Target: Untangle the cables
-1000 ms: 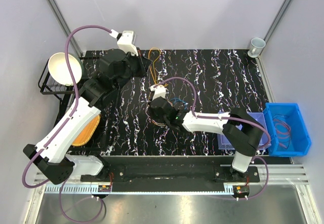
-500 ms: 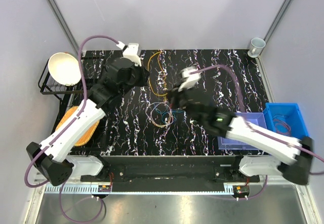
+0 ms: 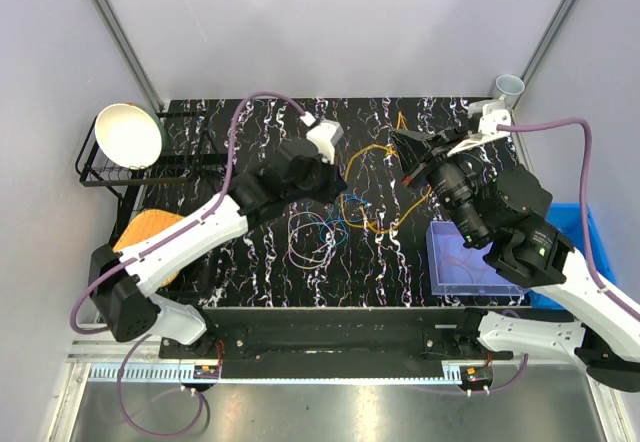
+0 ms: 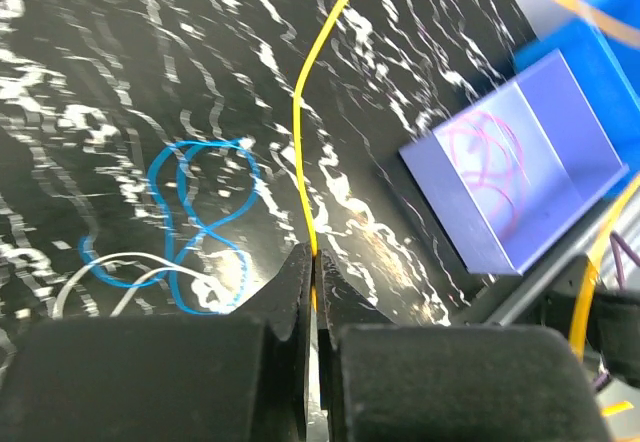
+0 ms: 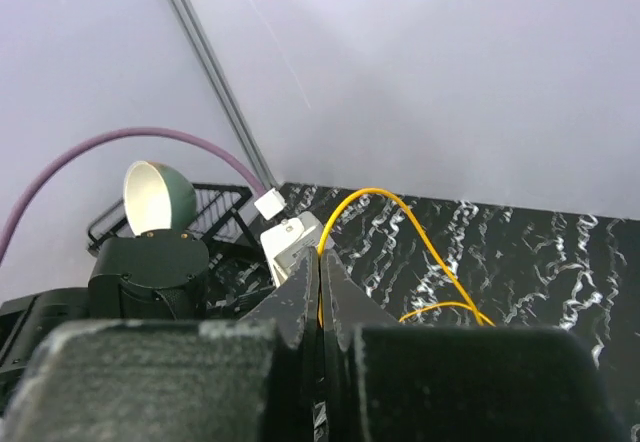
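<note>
Jaws — both pairs — pinch the yellow cable (image 4: 300, 142).

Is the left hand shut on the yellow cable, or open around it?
Shut on it. In the left wrist view, the left hand is pinched closed, the yellow cable emerging between its fingers.

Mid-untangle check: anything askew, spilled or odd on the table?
Nothing spilled or damaged. One oddity: the yellow cable is pinched by both the left fingers and the right fingers, while other cables lie tangled below.

The cables (image 3: 318, 230) lie in a loose multicoloured tangle central on the table (image 3: 260, 262), yellow strands (image 3: 372, 150) lifted rightward
</note>
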